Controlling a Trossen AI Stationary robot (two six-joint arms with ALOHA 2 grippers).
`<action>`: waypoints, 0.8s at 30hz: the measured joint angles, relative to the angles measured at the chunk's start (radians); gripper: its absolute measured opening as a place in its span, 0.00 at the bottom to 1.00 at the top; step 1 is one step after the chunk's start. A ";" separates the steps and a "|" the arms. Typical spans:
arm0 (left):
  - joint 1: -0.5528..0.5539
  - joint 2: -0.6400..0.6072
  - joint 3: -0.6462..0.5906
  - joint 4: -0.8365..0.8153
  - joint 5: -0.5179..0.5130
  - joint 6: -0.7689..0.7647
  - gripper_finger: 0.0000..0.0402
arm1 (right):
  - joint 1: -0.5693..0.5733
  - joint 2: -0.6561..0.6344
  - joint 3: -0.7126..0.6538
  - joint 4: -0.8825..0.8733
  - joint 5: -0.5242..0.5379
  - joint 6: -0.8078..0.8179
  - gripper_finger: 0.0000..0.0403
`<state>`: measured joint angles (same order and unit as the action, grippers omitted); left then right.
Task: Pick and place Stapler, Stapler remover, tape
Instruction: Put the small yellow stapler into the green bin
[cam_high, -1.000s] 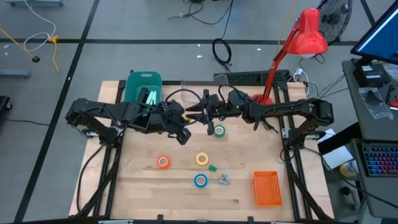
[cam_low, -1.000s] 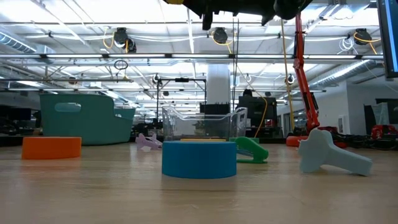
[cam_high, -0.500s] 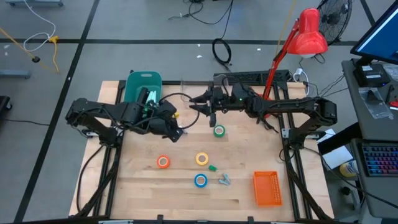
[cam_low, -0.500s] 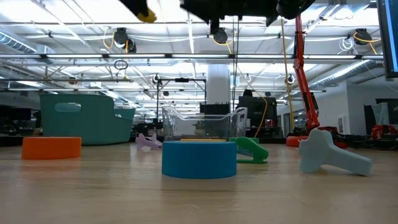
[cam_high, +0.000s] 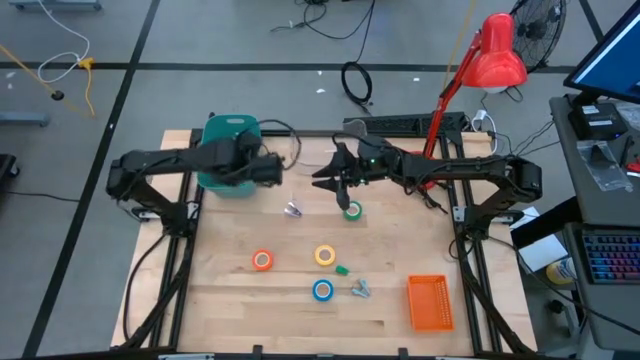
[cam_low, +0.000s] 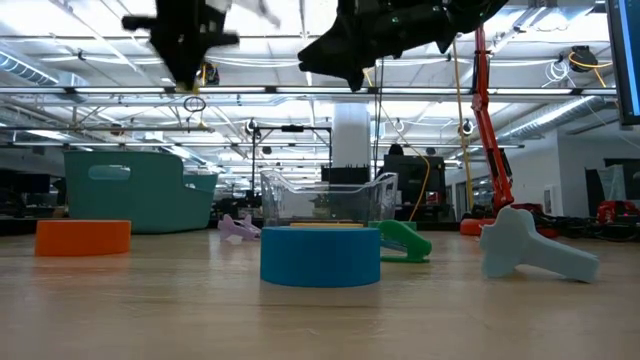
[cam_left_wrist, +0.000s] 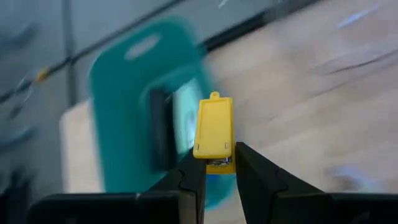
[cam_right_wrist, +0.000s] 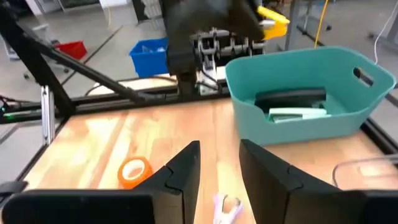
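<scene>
My left gripper (cam_left_wrist: 214, 171) is shut on a yellow stapler (cam_left_wrist: 213, 130) above the teal bin (cam_high: 230, 140) at the table's far left. The bin holds a black item and a pale one (cam_right_wrist: 292, 106). My right gripper (cam_right_wrist: 217, 165) stands open and empty over the table's middle, just beyond the green tape (cam_high: 352, 211). The orange tape (cam_high: 262, 260), yellow tape (cam_high: 325, 256) and blue tape (cam_high: 322, 290) lie flat on the table. A grey stapler remover (cam_high: 360, 289) lies beside the blue roll. A lilac one (cam_high: 292, 210) lies near the bin. My left gripper pinches the yellow stapler between its two fingers at the end nearest the wrist (cam_left_wrist: 214, 163). The rest of the stapler sticks out past the fingertips. The fingers slant downward, and the stapler is lifted clear above the bin.
An orange tray (cam_high: 429, 302) sits at the near right. A clear container (cam_low: 325, 198) stands at the far middle, and a red lamp (cam_high: 470, 75) at the far right corner. A small green piece (cam_high: 342, 269) lies by the yellow tape.
My left gripper has carried the yellow stapler from the table's middle toward the far left, over the teal bin, and has tipped to point more steeply down. The lilac remover it had stood over now shows. My right gripper has tipped down and shifted slightly.
</scene>
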<state>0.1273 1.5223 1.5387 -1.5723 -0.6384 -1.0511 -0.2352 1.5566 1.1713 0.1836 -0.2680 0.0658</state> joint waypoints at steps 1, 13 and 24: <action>0.036 0.001 -0.035 -0.001 0.019 -0.013 0.17 | 0.000 0.000 0.000 -0.006 0.000 0.000 0.26; 0.402 0.003 -0.374 0.316 0.382 0.167 0.17 | 0.001 0.000 0.000 -0.025 -0.051 0.003 0.26; 0.590 0.010 -0.468 0.378 0.524 0.256 0.17 | 0.001 0.000 0.000 -0.030 -0.052 0.044 0.26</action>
<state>0.7171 1.5327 1.0711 -1.1941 -0.1146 -0.7955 -0.2344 1.5564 1.1713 0.1539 -0.3199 0.1093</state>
